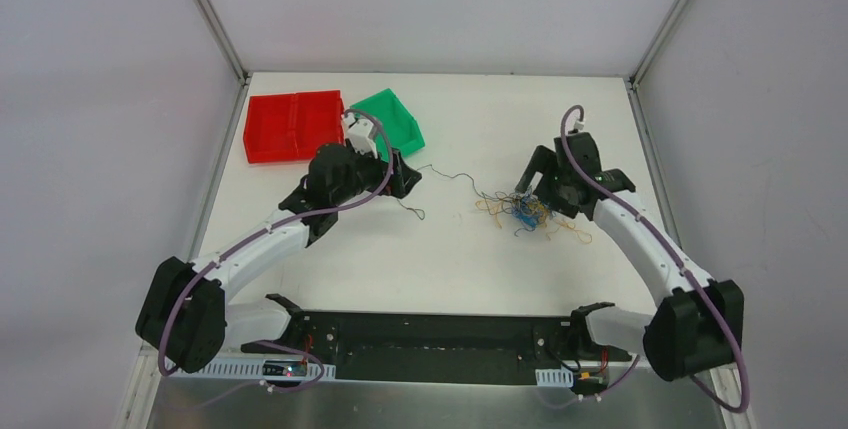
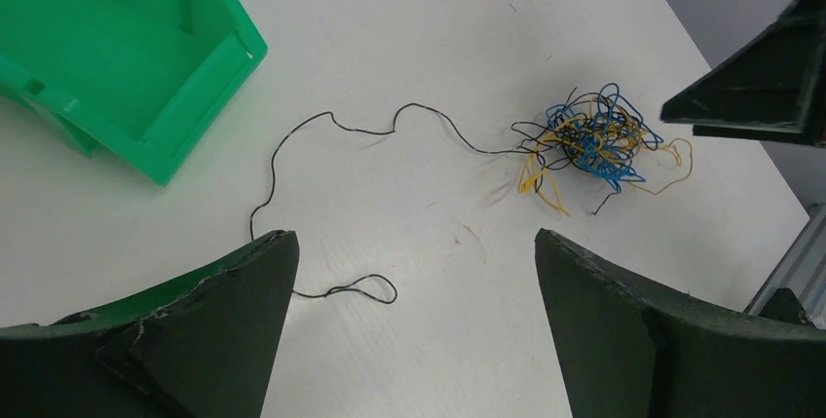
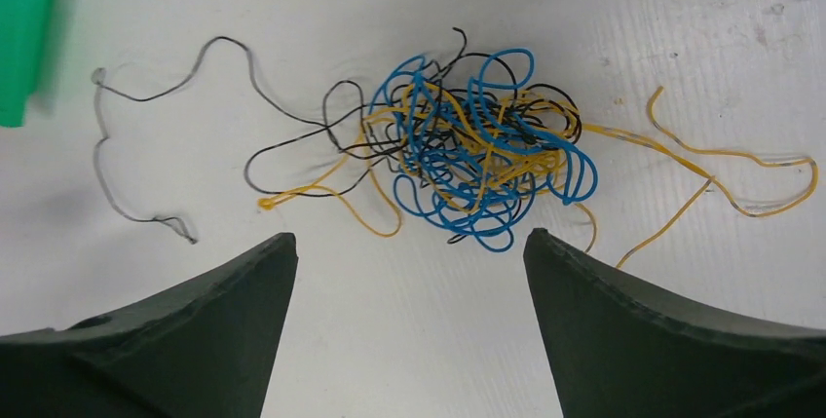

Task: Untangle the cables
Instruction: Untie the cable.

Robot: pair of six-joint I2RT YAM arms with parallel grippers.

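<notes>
**Cables in a clump right of centre, both hands spread**

Cables (image 1: 525, 211) lie on the white surface (image 1: 450, 269), right of centre in the top view. A broad band of that surface separates them from the arm bases at the bottom of the frame. In the right wrist view the clump (image 3: 477, 155) is a tight knot of blue, yellow-orange and dark wire. Loose yellow strands trail off to the right of the frame.

The right hand (image 3: 409, 238) hangs just above the clump, fingers spread wide and holding nothing. One dark strand (image 2: 336, 126) runs out of the knot toward the left of the frame. It squiggles across the surface to the left hand (image 2: 414, 243), which is also spread. The strand passes under that hand's left finger (image 2: 224, 311), and a small loop shows beyond it.

Farther back, a green bin (image 1: 392, 119) sits just behind the left hand. A red tray (image 1: 293, 127) lies beside the bin, at the upper left corner of the surface. The right edge of the surface runs close behind the right arm. Grey walls close in the left, far and right sides.
</notes>
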